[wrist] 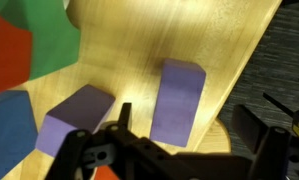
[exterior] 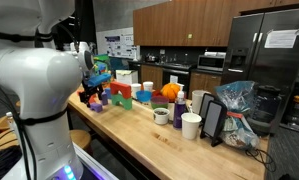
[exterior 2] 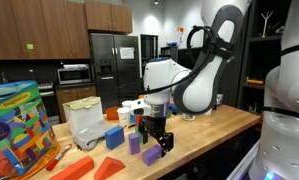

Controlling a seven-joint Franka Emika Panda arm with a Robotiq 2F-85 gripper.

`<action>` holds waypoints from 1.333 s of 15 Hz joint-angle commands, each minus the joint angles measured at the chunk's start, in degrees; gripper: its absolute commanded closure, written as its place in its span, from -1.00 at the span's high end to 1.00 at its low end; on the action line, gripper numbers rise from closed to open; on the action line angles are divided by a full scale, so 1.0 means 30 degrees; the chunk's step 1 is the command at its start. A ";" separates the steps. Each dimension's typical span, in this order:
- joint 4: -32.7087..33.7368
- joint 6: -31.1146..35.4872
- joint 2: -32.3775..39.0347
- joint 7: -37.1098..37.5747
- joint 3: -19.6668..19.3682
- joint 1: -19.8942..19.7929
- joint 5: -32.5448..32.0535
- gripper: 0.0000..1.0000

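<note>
- On the wooden surface (exterior 2: 214, 132), close to its edge, the long purple block (wrist: 179, 100) lies flat on its side, so it cannot tip or roll.
- The claw (exterior 2: 157, 142) hangs low, just above that block. Its fingers are spread wide apart with nothing pinched between them, so it holds nothing.
- In the wrist view the long purple block sits under the gap, with one finger off to each side. The claw looks lined up this way so that each finger has room next to the block.
- The other purple block (wrist: 77, 115) lies just beside it, turned a bit slantwise. The two do not touch.
- A blue block (wrist: 7, 125), a red piece (wrist: 7, 60) and a green piece (wrist: 39, 25) lie near, farther in from the edge.
- In an exterior view a big toy box (exterior 2: 17, 125) stands at the end of the surface, well apart from the claw.
</note>
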 commanded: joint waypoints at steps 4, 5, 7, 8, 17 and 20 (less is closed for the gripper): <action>0.0016 0.0968 0.0778 0.0171 -0.0204 -0.0592 -0.0380 1.00; 0.0017 0.1051 0.0853 0.0180 -0.0195 -0.0627 -0.0392 0.99; 0.0017 0.1191 0.0934 0.0243 -0.0175 -0.0687 -0.0455 0.49; 0.0017 0.1282 0.0982 0.0327 -0.0168 -0.0715 -0.0568 0.45; 0.0025 0.1370 0.0994 0.0547 -0.0148 -0.0773 -0.0748 -0.70; 0.0010 0.1246 0.1045 -0.0041 -0.0246 -0.0535 -0.0032 -0.70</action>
